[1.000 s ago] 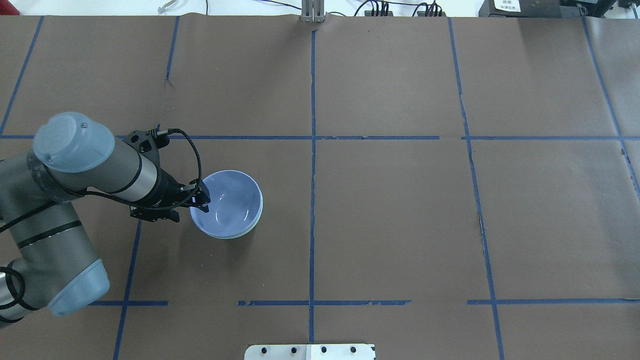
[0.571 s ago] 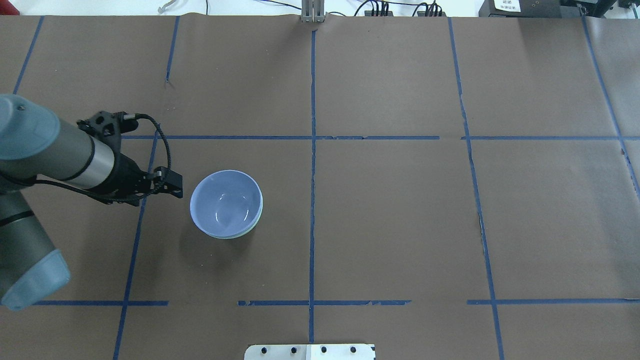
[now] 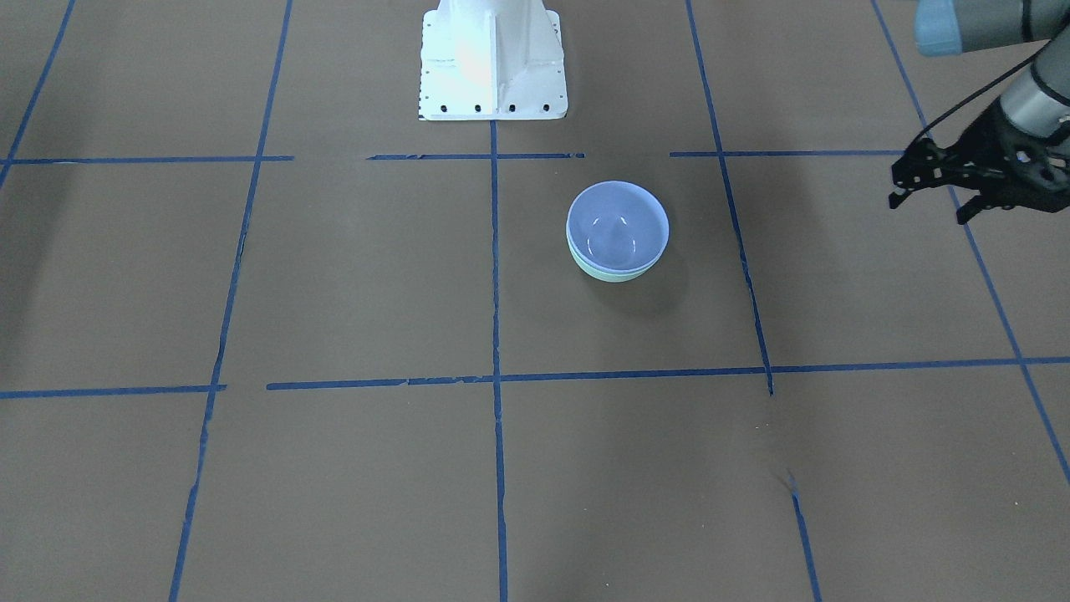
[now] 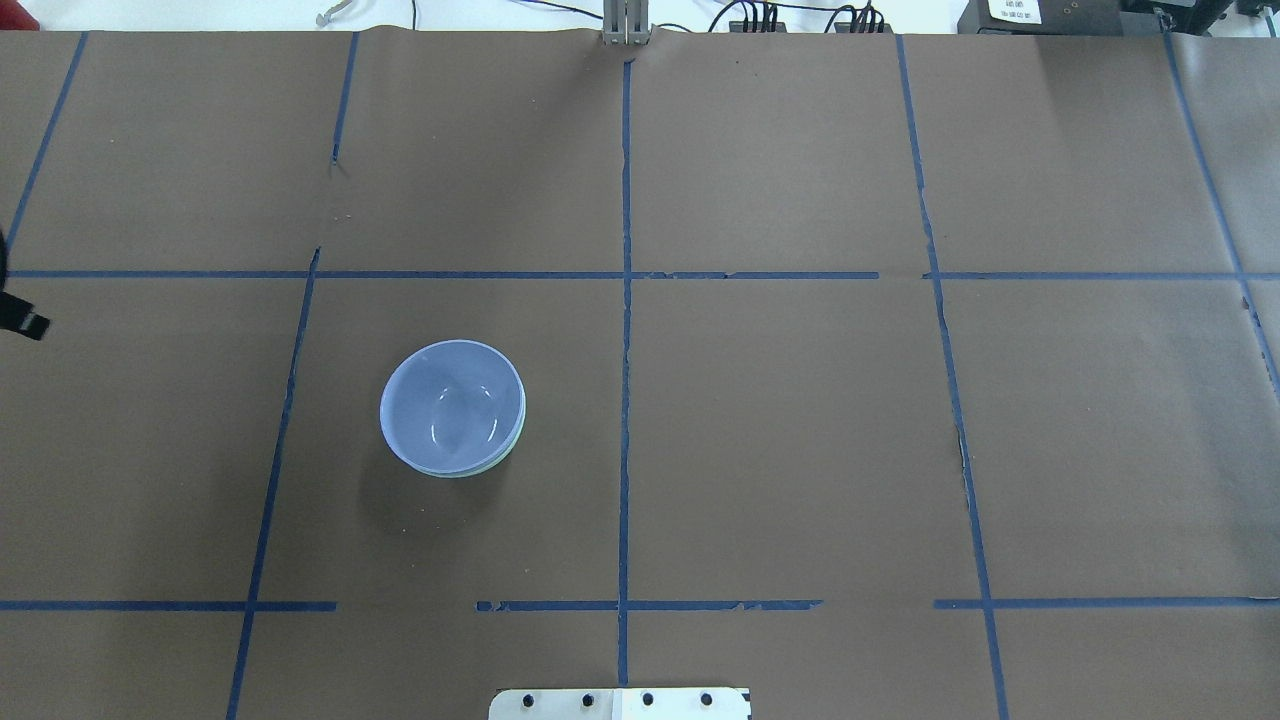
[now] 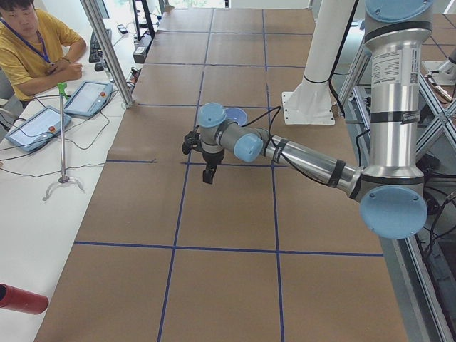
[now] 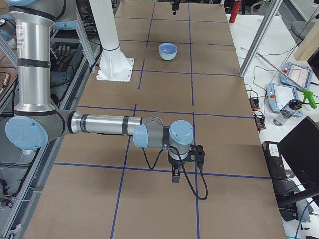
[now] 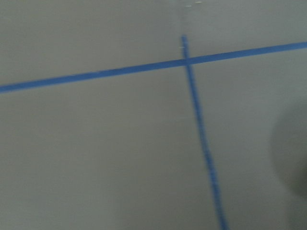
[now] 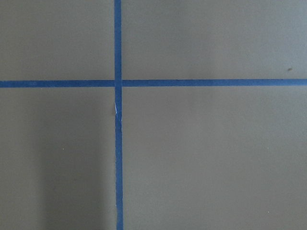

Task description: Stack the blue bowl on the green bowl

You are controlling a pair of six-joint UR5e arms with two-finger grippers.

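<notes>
Tabletop (image 4: 800, 450), blue bowl (image 4: 450, 405) seemingly inside green bowl (image 3: 613, 272), left pincer (image 3: 928, 207) apart

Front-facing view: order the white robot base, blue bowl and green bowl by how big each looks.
1. White robot base, cropped at the top.
2. Blue bowl.
3. Green bowl: only a thin crescent shows under the blue one.
</notes>
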